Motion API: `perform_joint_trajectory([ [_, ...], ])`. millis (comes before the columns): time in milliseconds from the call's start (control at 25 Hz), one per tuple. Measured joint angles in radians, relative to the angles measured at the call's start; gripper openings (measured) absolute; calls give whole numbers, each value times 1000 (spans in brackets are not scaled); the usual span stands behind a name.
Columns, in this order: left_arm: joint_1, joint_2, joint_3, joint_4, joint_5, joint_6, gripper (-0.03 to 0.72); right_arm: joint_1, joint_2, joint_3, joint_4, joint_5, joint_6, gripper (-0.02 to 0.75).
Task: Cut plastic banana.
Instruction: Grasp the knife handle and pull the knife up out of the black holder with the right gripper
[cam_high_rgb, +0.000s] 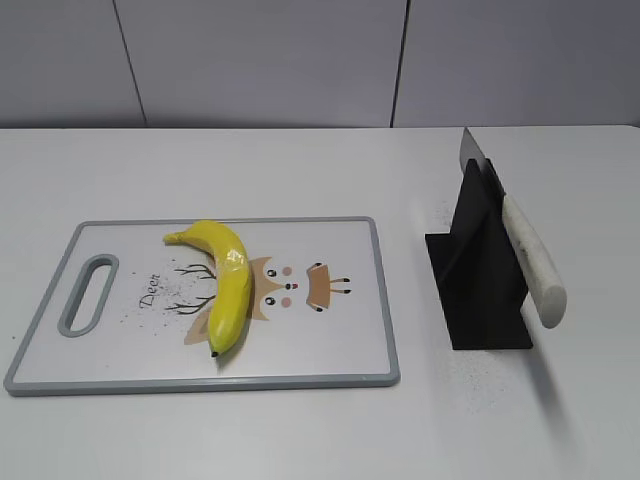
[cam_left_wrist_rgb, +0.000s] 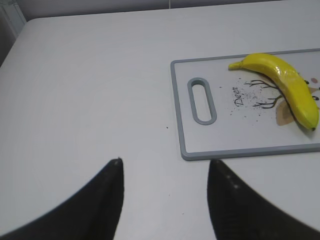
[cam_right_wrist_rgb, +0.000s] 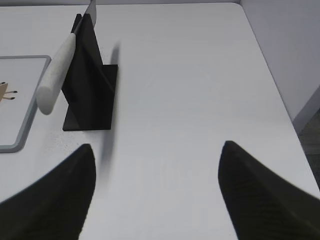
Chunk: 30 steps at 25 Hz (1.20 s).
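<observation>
Cutting board (cam_high_rgb: 330, 350) holds plastic banana (cam_high_rgb: 226, 281); stand (cam_high_rgb: 480, 275) holds knife (cam_high_rgb: 525, 250).

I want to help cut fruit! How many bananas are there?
1. The plastic banana lies on the cutting board, left of the knife in its stand. Nothing seems hidden.

The exterior view looks down at a slant across the desk (cam_high_rgb: 300, 440) toward its far edge. The 2 wrist views hang over the near left and near right corners, facing inward; each shares the cutting board (cam_left_wrist_rgb: 240, 150) with it.
</observation>
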<state>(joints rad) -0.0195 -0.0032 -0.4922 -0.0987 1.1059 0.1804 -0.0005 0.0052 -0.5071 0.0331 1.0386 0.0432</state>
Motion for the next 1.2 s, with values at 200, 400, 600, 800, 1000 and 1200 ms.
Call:
perform_joint_trajectory([
  [200, 0, 0, 0, 0, 0, 0, 518, 0, 147, -50, -1, -31, -4, 575],
  [400, 0, 0, 0, 0, 0, 0, 518, 0, 350, -122, -4, -84, -6, 575],
  [600, 0, 0, 0, 0, 0, 0, 518, 0, 548, -177, -4, -107, -6, 575],
  [800, 0, 0, 0, 0, 0, 0, 518, 0, 730, -243, -4, -112, -25, 575],
  [1000, 0, 0, 0, 0, 0, 0, 518, 10, 871, -319, 37, -114, -55, 574],
  [1200, 0, 0, 0, 0, 0, 0, 518, 88, 992, -372, 49, -115, -49, 574],
])
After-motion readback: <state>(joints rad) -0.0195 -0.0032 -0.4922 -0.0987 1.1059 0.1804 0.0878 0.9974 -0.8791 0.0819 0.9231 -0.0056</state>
